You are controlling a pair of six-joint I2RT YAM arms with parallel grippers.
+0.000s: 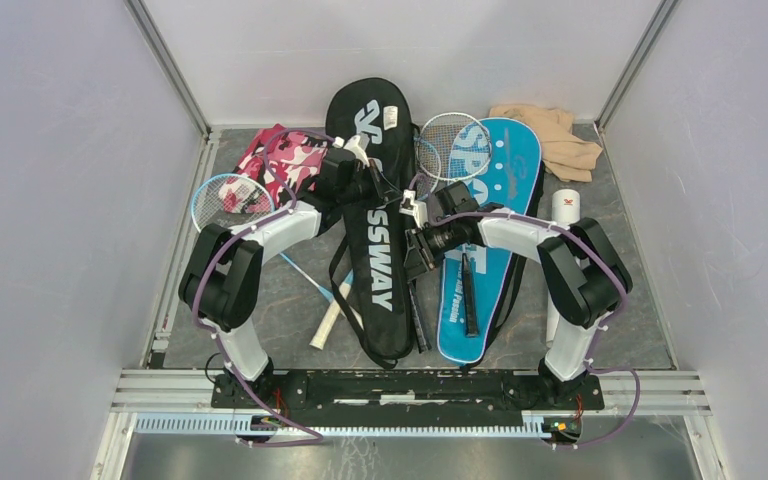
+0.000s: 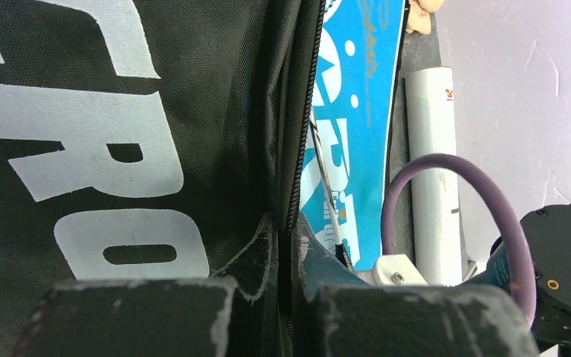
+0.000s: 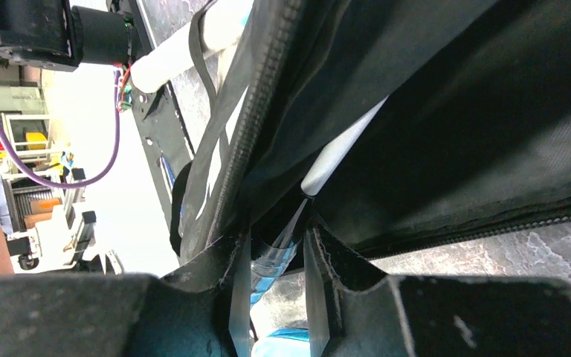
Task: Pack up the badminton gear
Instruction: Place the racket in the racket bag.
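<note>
The black "CROSSWAY" racket cover (image 1: 375,270) lies lengthwise in the middle. My left gripper (image 2: 290,232) is shut on its zipper edge (image 2: 308,111), at the cover's right side (image 1: 392,190). My right gripper (image 3: 276,239) reaches in under that lifted edge (image 1: 415,240), shut on a silver-blue racket shaft (image 3: 271,260). The shaft's white part (image 3: 342,149) sits inside the cover. A racket head (image 1: 450,145) shows between the two covers. The blue "SPORT" racket cover (image 1: 500,170) lies to the right. A blue racket (image 1: 225,200) lies at the left.
A long white tube (image 1: 565,205) lies right of the blue cover, partly behind the right arm. Beige cloth (image 1: 555,135) sits at the back right, pink camouflage cloth (image 1: 280,160) at the back left. Dark handles (image 1: 418,320) lie between and on the covers. Walls enclose three sides.
</note>
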